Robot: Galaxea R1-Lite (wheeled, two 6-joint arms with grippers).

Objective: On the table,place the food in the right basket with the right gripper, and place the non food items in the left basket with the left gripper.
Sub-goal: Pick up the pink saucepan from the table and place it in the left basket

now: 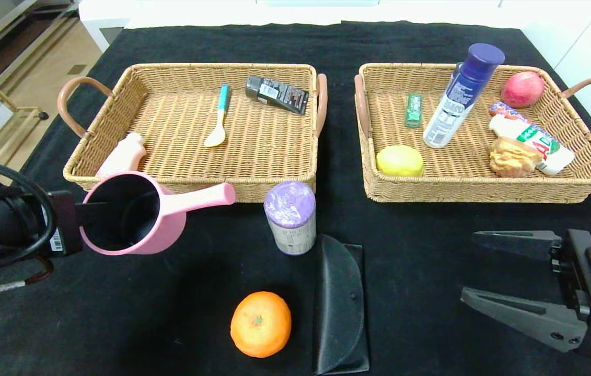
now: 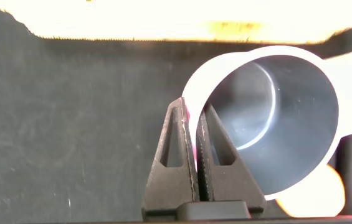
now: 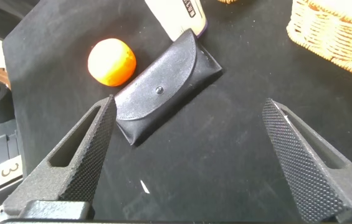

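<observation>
My left gripper is shut on the rim of the pink saucepan, which hangs tilted just in front of the left basket. On the black table stand a white canister with a purple lid, a black pouch and an orange. My right gripper hovers open to the right of the pouch, holding nothing. The right basket holds the blue-capped bottle and the bun.
The left basket holds a spoon, a black box and a pink bottle. In the right basket lie a yellow fruit, a green pack, a red fruit and a white packet.
</observation>
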